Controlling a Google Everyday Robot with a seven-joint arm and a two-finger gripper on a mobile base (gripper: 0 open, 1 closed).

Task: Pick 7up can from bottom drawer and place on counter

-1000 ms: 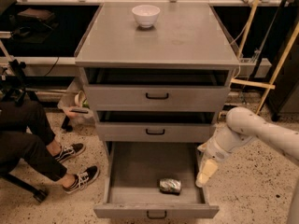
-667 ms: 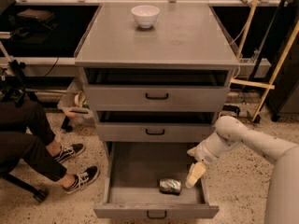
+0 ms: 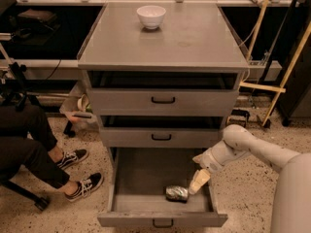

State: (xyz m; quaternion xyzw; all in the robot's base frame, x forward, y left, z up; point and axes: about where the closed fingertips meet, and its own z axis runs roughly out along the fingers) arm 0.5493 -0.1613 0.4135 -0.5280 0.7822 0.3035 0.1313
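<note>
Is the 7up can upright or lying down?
Lying on its side, wider than tall: the 7up can on the bottom drawer floor; the gripper hangs beside it.

One bench (image 3: 194, 38) carries one bowl (image 3: 151, 16), below it are three drawers, top drawer (image 3: 163, 101), middle drawer (image 3: 160, 137) and bottom drawer (image 3: 146, 174), the last holding one can (image 3: 177, 193) with the one claw (image 3: 199, 181) just beside it, and two shoes (image 3: 73, 158) stand nearby.

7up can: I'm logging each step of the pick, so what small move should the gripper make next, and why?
Probably ease the gripper sideways and down onto the 7up can. It hangs inside the open bottom drawer, close beside the can, which lies on its side near the drawer's front.
</note>
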